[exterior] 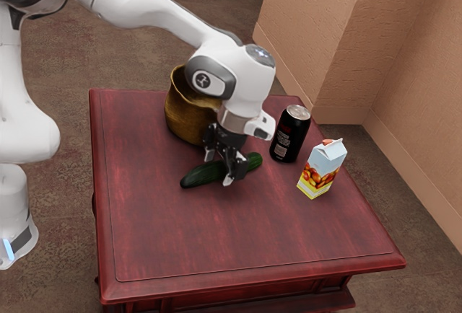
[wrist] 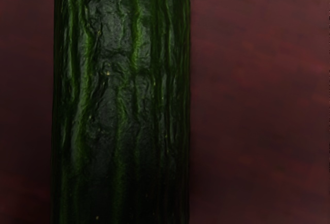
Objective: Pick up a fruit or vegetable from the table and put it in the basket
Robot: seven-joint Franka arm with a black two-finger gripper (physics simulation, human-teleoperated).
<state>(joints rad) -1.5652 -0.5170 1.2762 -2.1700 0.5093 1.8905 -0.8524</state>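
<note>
My gripper (exterior: 219, 169) is low over the table, its two fingers standing apart on either side of the cucumber's middle. They are open, without a visible grip on it. The dark green cucumber (exterior: 199, 177) lies on the table, partly hidden by the near finger. In the wrist view the cucumber (wrist: 121, 100) runs lengthwise directly under my hand. Behind the gripper, the brown-gold basket (exterior: 184, 115) stands upright, its rim partly covered by my arm.
A black can (exterior: 290, 134) stands close to the hand, towards the exterior view's right. Beyond it is a juice carton (exterior: 321, 169) with fruit printed on it. The red wooden table (exterior: 238, 241) has its front edge along the exterior view's bottom.
</note>
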